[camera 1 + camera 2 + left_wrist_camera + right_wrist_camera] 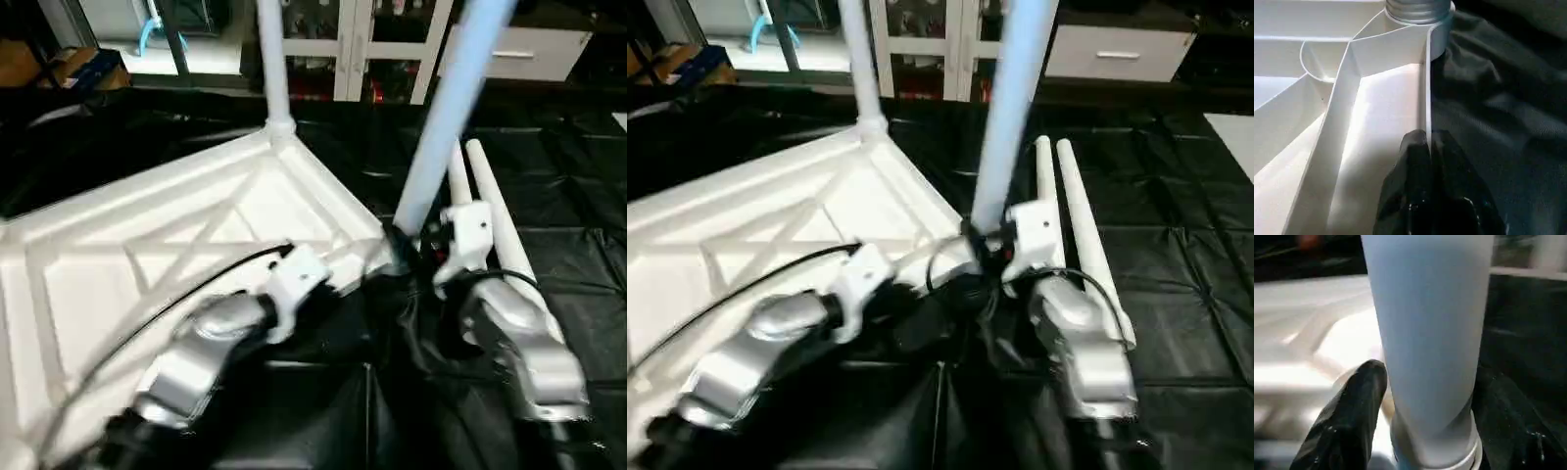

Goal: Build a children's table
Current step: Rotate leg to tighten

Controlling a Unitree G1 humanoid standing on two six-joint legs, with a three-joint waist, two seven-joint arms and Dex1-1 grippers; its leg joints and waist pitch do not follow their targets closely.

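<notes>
The children's table's white tabletop [147,245] lies upside down, X-ribs up, on the black cloth. One white leg [272,59] stands upright in the far corner socket. A second leg [441,117] stands tilted in the near right corner socket [1440,34]. My right gripper [1430,382] is shut on this leg near its base, with one black finger [1352,411] on each side. Just left of that corner, my left gripper [1427,139] is shut on the tabletop's thin rim [1425,88]. Two loose legs [500,211] lie side by side to the right.
The black-draped work table [578,294] stretches out to the right and toward me. Behind it stand glass-door cabinets [343,39] and a white drawer unit [529,49]. A box [88,64] sits at the far left. Cables run along both silver forearms.
</notes>
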